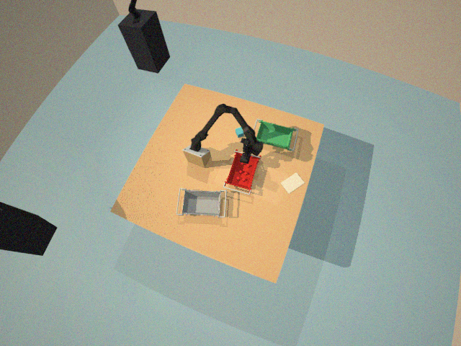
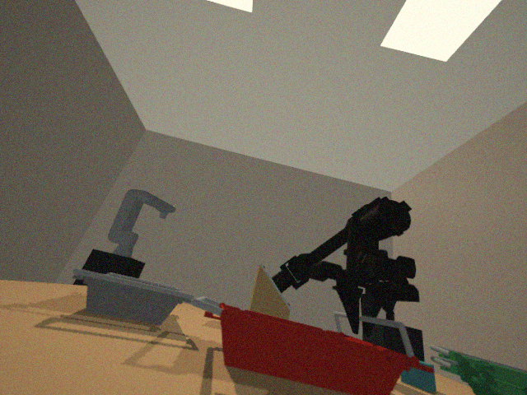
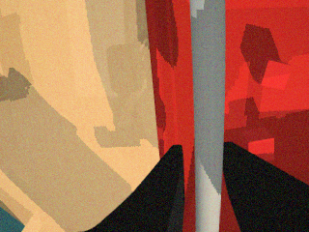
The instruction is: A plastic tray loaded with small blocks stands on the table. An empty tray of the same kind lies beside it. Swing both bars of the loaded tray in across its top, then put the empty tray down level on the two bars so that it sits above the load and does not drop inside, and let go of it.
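Observation:
The red tray (image 1: 232,171) (image 2: 297,348) (image 3: 169,97) stands on the table with small red blocks (image 1: 243,174) inside. Its near wire bar (image 1: 238,191) is swung out over the end. Its other bar (image 2: 380,321) (image 3: 209,97) stands raised, at the end nearer the green tray. My gripper (image 1: 244,161) (image 2: 361,325) (image 3: 201,153) points down there, its fingers slightly apart on either side of that bar, with narrow gaps visible in the wrist view. A grey tray (image 1: 208,202) (image 2: 128,301) looks empty, with its bars out.
A green tray (image 1: 275,138) (image 2: 489,369), also apparently empty, stands beyond the arm, bars out. A teal block (image 1: 239,132) (image 2: 419,378) (image 3: 7,219) lies near it. A cream pad (image 1: 292,182) lies near the table edge. The arm's mount (image 1: 199,158) is left of the red tray.

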`<state>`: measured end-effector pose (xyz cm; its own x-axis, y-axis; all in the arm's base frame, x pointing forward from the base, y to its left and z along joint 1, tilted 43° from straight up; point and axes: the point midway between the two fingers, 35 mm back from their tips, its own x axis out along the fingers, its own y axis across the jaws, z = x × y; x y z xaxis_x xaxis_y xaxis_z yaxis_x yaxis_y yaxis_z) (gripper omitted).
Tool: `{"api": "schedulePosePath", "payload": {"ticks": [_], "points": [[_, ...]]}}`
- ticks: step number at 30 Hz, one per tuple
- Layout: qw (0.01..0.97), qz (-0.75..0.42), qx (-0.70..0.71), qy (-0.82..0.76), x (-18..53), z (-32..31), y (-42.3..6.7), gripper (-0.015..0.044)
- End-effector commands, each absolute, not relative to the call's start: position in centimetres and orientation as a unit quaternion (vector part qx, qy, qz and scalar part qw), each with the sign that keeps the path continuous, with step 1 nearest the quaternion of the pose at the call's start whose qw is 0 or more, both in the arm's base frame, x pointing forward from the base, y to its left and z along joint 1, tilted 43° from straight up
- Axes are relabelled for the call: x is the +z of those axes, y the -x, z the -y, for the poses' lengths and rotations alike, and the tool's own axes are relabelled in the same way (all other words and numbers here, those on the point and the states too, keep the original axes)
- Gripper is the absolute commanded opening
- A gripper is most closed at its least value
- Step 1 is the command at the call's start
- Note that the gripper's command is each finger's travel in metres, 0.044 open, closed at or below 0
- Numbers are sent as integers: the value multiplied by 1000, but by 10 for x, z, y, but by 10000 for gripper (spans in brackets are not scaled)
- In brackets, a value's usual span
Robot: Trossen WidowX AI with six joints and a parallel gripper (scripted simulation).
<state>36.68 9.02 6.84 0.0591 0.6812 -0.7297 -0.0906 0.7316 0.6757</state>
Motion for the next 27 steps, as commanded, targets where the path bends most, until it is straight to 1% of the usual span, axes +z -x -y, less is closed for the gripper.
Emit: {"api": "schedulePosePath", "payload": {"ticks": [1,6,14,27], "points": [[687,-629,279,-233,48,-86,-367,82],[687,-629,279,-233,45,-84,-368,82],[687,-630,278,-233,80,-61,-366,82],[687,-631,274,-233,74,-62,-367,82]]}}
